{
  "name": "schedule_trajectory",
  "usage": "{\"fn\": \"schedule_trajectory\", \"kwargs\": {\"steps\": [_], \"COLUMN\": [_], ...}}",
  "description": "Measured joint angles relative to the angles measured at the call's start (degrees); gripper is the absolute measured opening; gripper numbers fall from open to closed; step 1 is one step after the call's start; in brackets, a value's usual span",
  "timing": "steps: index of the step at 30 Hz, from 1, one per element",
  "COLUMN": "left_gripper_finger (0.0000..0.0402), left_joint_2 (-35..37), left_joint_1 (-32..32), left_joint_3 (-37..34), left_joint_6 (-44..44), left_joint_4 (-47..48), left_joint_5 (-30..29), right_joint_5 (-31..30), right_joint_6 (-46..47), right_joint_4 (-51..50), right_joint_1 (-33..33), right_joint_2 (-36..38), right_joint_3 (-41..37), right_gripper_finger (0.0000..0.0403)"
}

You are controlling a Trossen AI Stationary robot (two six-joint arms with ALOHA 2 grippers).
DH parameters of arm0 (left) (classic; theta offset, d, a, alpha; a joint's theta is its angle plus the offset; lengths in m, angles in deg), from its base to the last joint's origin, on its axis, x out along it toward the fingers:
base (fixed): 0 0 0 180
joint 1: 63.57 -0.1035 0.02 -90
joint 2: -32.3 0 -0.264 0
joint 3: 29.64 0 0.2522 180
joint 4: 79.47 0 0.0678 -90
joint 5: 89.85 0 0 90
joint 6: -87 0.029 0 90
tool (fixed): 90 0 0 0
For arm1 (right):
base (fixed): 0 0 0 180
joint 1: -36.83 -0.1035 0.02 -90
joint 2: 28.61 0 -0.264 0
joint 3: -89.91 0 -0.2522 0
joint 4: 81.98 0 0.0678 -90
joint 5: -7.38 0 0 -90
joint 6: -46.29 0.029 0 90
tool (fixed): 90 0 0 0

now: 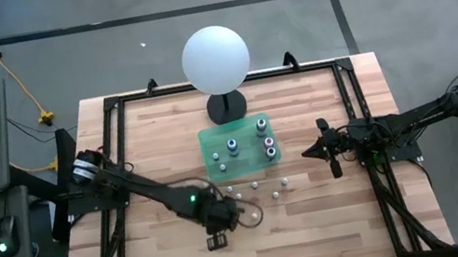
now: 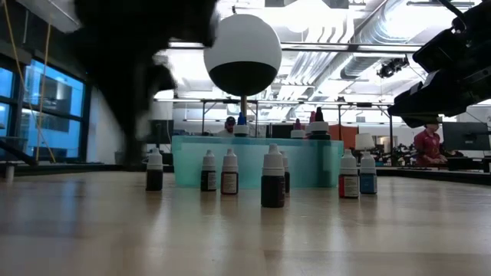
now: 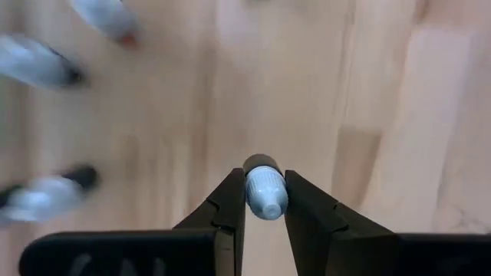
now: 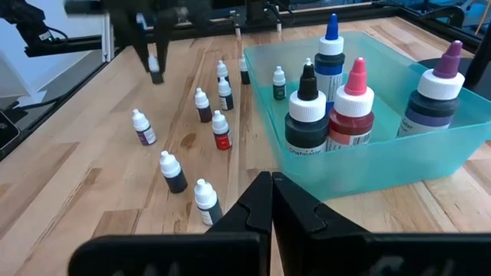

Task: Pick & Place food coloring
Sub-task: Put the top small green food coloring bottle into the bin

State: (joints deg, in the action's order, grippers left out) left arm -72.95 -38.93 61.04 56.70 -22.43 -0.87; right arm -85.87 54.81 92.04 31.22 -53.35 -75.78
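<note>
The food coloring is several tiny bottles with white caps standing upright on the wood table (image 1: 259, 189) (image 2: 273, 180) (image 4: 202, 103). My left gripper (image 3: 265, 184) (image 1: 224, 216) is over the table's near middle, pointing down and shut on one small bottle (image 3: 266, 195). It also shows far off in the right wrist view (image 4: 156, 73). My right gripper (image 4: 271, 184) (image 1: 328, 153) is shut and empty, hovering right of a teal tray (image 1: 212, 141). My left gripper pinches one small food coloring bottle between its two fingers (image 3: 230, 203), which sit on either side of its white cap (image 3: 266, 188). The fingers come from above, pointing down. The bottle is upright; in the right wrist view it looks lifted clear of the table.
The teal tray (image 4: 368, 165) holds several taller dropper bottles (image 4: 331, 54). A big white sphere on a black stand (image 1: 215, 58) rises behind the tray. A black frame (image 1: 112, 107) runs around the table edges. Bare wood lies toward the near edge.
</note>
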Motion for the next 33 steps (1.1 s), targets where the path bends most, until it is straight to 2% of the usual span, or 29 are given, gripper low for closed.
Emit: {"fn": "schedule_trajectory", "kwargs": {"steps": [4,10,15,18,22,25,33], "left_gripper_finger": [0.0061,0.0061,0.0061,0.0061,0.0061,0.0061,0.0061], "left_joint_2": [1.8,2.7,2.8,2.9,2.9,2.9,0.5], "left_joint_1": [-3.7,-9.5,-15.3,-18.9,-24.3,-27.6,-32.6], "left_joint_3": [5.2,13.9,17.7,18.3,18.2,18.2,18.1], "left_joint_6": [0.7,6.5,11.8,12.5,7.9,6.5,6.0], "left_joint_4": [5.9,15.9,20.3,21.3,23.9,23.7,24.5], "left_joint_5": [-2.5,-7.4,-8.9,-7.8,-1.8,0.1,4.8], "right_joint_5": [0.0,0.0,0.0,0.0,0.0,0.0,0.0], "right_joint_6": [0.0,0.0,0.0,0.0,0.0,0.0,0.0], "right_joint_4": [0.1,0.1,0.1,0.1,0.1,0.1,0.2], "right_joint_1": [0.0,0.0,0.0,0.0,0.0,0.0,0.0], "right_joint_2": [0.0,0.0,0.0,0.0,0.0,0.0,0.0], "right_joint_3": [0.0,0.0,0.0,0.0,0.0,0.0,0.0], "right_gripper_finger": [0.0001,0.0001,0.0001,0.0,0.0,0.0001,0.0]}}
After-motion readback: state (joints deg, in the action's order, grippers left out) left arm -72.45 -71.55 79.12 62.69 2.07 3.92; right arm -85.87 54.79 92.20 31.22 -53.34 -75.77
